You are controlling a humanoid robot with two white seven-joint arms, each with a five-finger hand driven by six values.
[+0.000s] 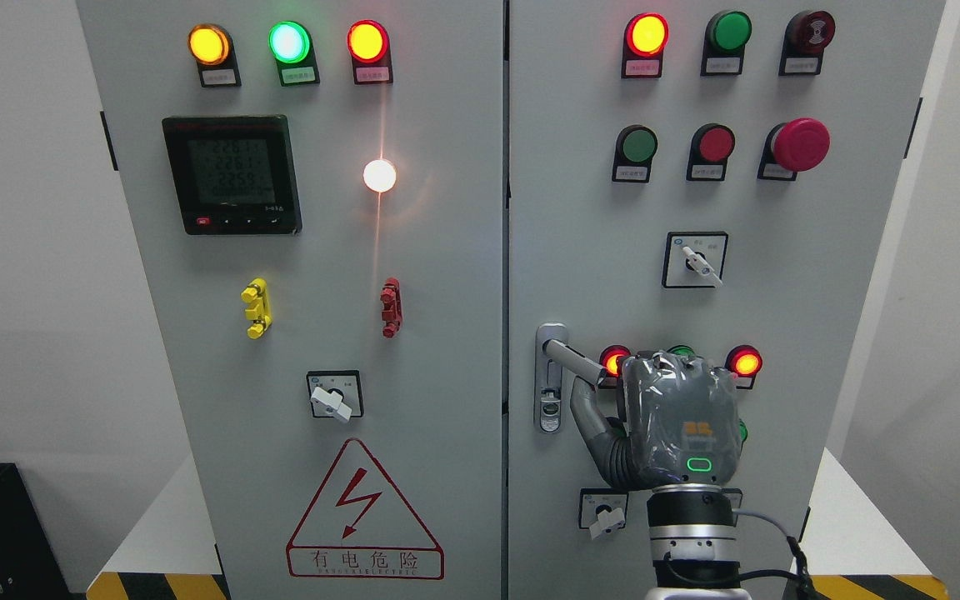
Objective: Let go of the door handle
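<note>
The silver door handle sits on the left edge of the cabinet's right door. Its lever is swung out and points right and slightly down. My right hand, grey with a green light on its back, comes up from the bottom edge and stands just right of the lever's tip, close against the door. The back of the hand faces the camera and hides the contact with the lever. The left arm is out of view.
Lit red lamps and a rotary switch lie close around the hand. The left door carries a meter, lamps, yellow and red handles and a warning triangle. White table edges show at both sides.
</note>
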